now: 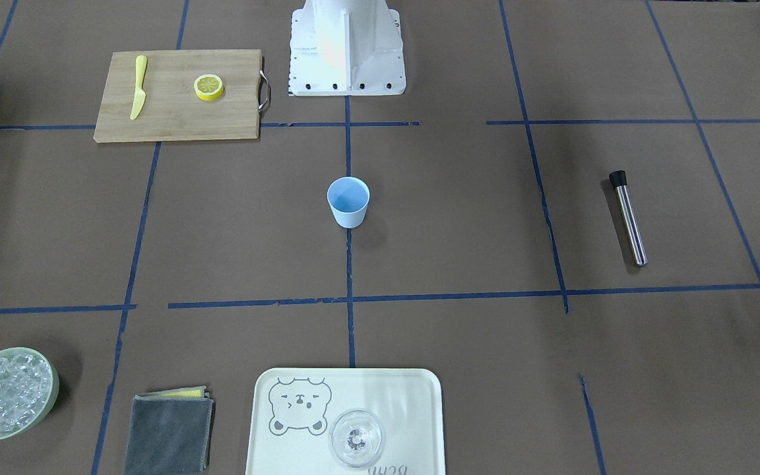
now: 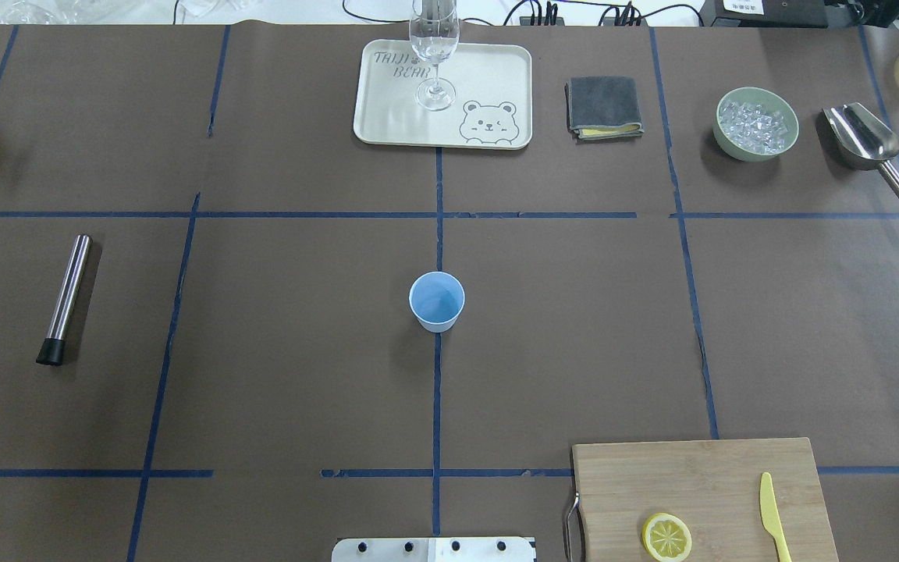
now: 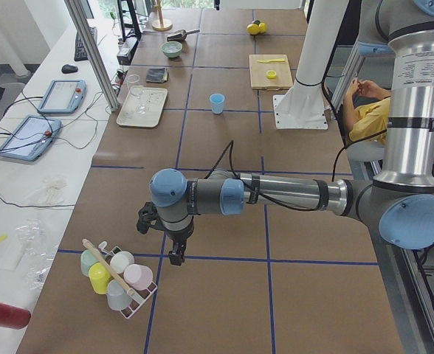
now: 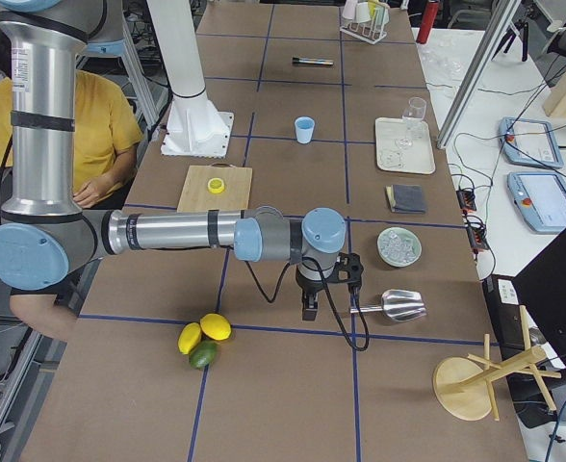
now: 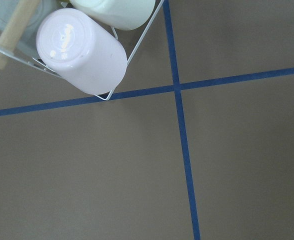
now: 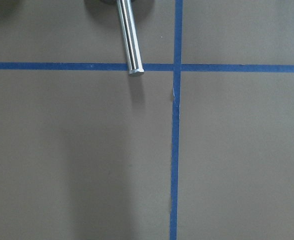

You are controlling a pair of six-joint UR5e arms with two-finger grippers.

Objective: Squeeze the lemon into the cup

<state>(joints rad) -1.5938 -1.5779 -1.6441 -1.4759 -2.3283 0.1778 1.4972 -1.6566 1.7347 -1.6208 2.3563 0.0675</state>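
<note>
The left gripper (image 3: 174, 254) hangs over the left end of the desk, just beside a wire rack (image 3: 121, 276) of upturned cups. The right gripper (image 4: 309, 306) hangs over the right end, near the handle of a metal scoop (image 4: 398, 306). Both show only from the side, so I cannot tell if their jaws are wide or narrow, and neither holds anything I can see. Both arms seem parked well apart from the work. The cup (image 2: 436, 300) stands upright and open in the middle of the desk, probably so that either arm can reach it. The lemon (image 2: 666, 537) lies cut face up on the board (image 2: 699, 484) at the robot's edge, toward the right corner, beside the knife (image 2: 771, 519). I judge the right arm is meant to fetch it.
</note>
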